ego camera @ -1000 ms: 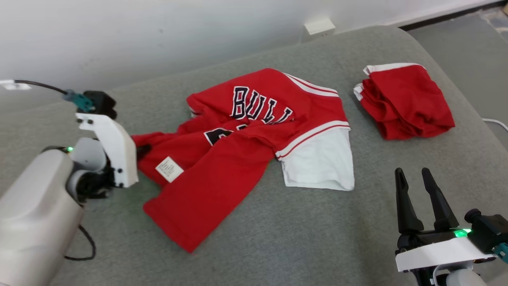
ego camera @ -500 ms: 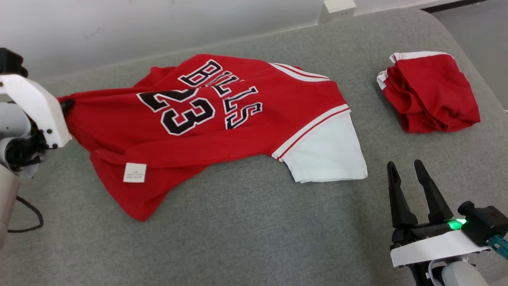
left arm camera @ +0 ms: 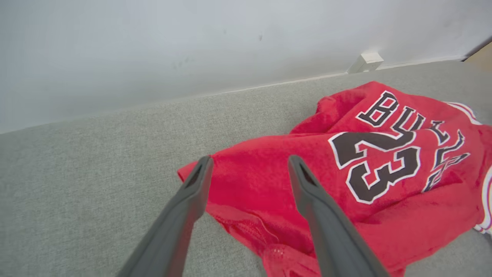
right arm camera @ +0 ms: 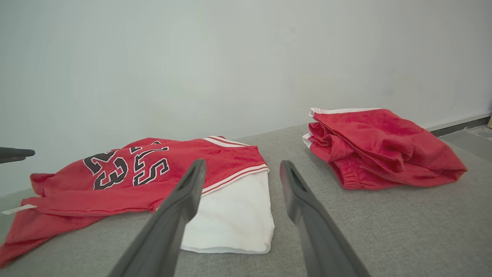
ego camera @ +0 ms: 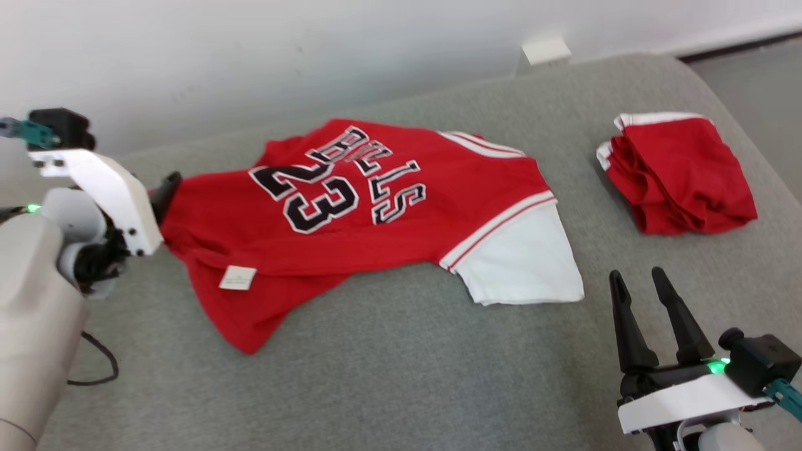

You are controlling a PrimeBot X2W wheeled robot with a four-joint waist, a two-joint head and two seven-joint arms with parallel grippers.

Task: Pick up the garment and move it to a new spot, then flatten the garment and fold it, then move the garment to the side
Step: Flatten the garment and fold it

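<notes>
The left tool is hovering open over a corner of the red Bulls jersey, lying spread just ahead, seemingly for flattening; the right tool is idling open, jersey ahead-left.

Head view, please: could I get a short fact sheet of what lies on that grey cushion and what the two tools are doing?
Surface: grey cushion against a pale wall
Main garment: red jersey, number 23 facing up, spread out but creased
Jersey details: white panel at its right end; white tag near its lower left
Second garment: folded red garment, lying apart to the right
Left tool: open, poised over the jersey's left corner
Right tool: open, empty, clear of both garments
</notes>
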